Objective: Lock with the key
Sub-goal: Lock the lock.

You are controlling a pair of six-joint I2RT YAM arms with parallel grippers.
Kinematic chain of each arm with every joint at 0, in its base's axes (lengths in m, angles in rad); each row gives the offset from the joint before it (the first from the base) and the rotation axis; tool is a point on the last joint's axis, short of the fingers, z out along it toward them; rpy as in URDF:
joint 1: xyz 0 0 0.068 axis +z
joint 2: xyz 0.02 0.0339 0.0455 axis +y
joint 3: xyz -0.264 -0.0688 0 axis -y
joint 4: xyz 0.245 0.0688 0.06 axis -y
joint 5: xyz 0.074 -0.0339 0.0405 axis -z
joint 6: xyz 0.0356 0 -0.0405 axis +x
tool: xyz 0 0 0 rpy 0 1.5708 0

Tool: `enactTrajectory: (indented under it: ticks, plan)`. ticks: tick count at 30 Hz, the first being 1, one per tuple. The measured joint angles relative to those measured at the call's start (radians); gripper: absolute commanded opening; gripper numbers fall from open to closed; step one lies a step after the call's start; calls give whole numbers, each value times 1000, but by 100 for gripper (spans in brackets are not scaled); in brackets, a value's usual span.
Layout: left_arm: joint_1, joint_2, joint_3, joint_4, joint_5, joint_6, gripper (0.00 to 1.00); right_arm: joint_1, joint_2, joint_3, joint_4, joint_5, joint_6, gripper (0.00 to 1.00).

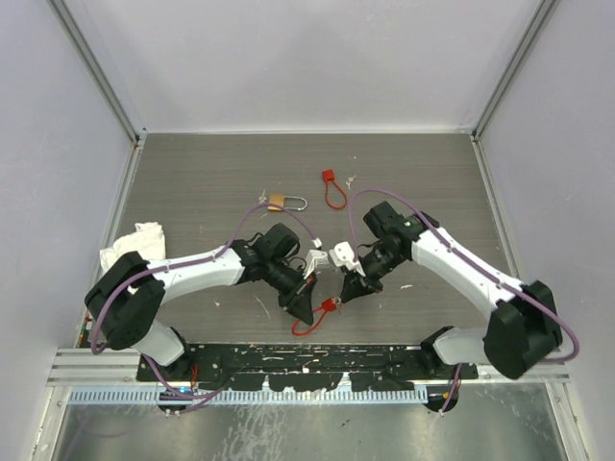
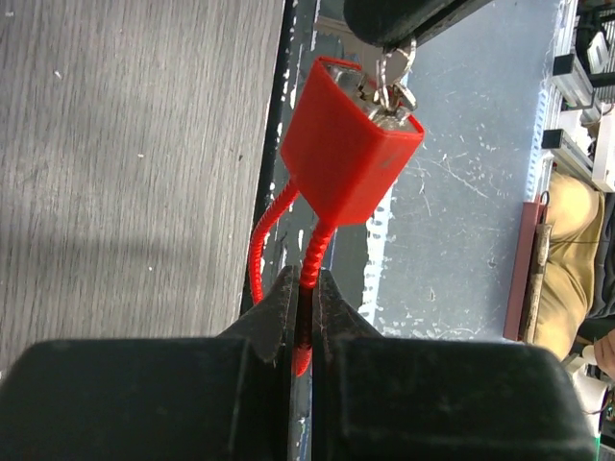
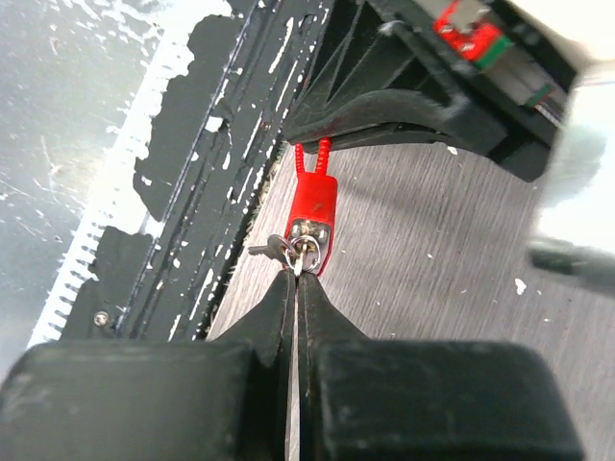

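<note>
clamping the cable point(image 2: 315, 252) of the red lock point(image 2: 348, 144) in the left gripper point(image 2: 306, 285) to steady it, pinching the key point(image 3: 301, 252) tight in the right gripper point(image 3: 296, 284) for turning.

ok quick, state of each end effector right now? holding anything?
Left end effector: closed, pinching the cable of the red padlock.
Right end effector: closed on the key at the padlock's base.
</note>
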Motion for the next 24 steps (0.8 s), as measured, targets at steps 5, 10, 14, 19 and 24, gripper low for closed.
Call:
enactTrajectory:
  ticks: [5,10,14,19,24]
  plan:
    - [-2,2,4,44,41,-2,0,7,-225,-103,106,57,35,1]
    - [-3,6,16,62,53,-14,0,6,-272,-100,115,81,48,1]
    - [-9,8,19,40,23,-13,0,6,-246,-100,119,85,48,1]
    - [-13,8,39,27,11,-8,0,6,-269,-82,112,100,54,1]
    - [-17,14,58,14,-13,-9,0,6,-229,-24,89,64,151,1]
